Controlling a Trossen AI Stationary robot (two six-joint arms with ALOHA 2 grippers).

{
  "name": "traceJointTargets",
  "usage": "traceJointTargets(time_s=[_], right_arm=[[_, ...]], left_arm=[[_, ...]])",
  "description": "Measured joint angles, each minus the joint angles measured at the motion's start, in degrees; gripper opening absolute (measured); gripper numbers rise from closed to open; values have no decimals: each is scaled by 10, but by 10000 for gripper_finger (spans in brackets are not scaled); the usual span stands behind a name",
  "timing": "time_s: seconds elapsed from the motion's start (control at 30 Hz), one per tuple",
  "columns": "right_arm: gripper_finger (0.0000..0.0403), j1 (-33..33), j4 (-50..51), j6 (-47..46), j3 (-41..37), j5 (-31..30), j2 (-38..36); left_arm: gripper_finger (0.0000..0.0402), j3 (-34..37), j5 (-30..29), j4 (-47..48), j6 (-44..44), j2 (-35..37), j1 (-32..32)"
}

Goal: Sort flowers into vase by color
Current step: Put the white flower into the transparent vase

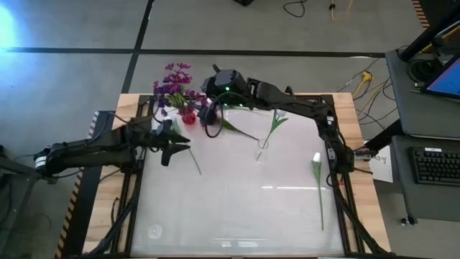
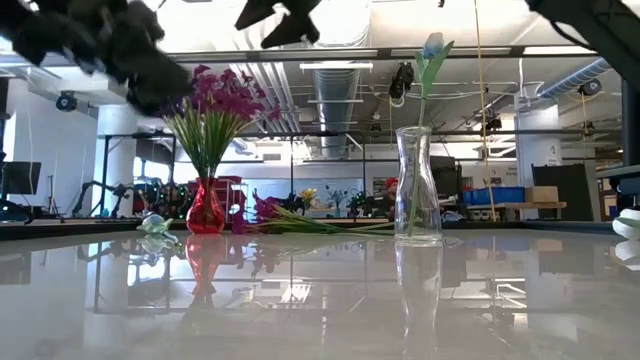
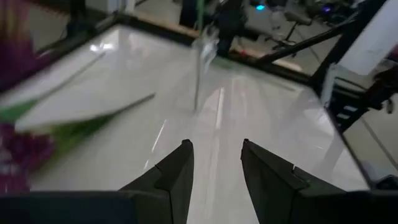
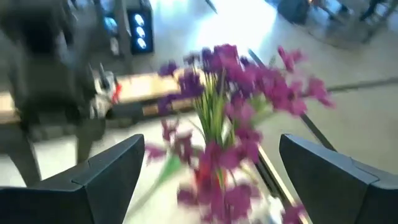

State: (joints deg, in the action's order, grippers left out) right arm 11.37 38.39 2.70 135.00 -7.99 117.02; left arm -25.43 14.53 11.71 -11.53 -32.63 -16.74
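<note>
I see the purple flowers [image 1: 175,80] standing as a bunch in a red vase [image 2: 205,210] at the far left part of the white table [image 1: 230,208]. More purple blossoms [image 2: 268,208] lie flat on the table beside that vase, their green stalks running toward the clear glass vase [image 2: 417,187]. The clear vase stands near the table's middle at the far side and holds one white-budded flower [image 2: 430,52] upright. A second white flower [image 1: 317,180] lies flat near the right edge of the table, well apart from both vases. One loose green stem [image 1: 195,160] lies on the table just beside my left gripper.

My right gripper [image 4: 211,168] hangs at the far side, close by the purple bunch in the red vase, its fingers [image 4: 112,171] wide apart with nothing between them. My left gripper [image 1: 176,144] hovers above the table's left part, near the red vase; in the left wrist view its fingers [image 3: 177,177] stand partly apart and empty.
</note>
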Motion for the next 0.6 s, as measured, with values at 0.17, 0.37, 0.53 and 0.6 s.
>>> traceJointTargets(time_s=[0.17, 0.37, 0.53, 0.6], right_arm=[[366, -47, 81, -14, -1, -69, -13], [366, -98, 103, -54, -41, -70, -3], [366, -120, 38, -91, -141, -71, 0], [366, -129, -20, -97, -193, -71, 0]], left_arm=[[123, -57, -1, 30, 36, 1, 23], [123, -68, -4, 34, 56, 4, 45], [123, -57, -5, 34, 54, 11, 51], [123, -57, -10, 31, 54, 12, 51]])
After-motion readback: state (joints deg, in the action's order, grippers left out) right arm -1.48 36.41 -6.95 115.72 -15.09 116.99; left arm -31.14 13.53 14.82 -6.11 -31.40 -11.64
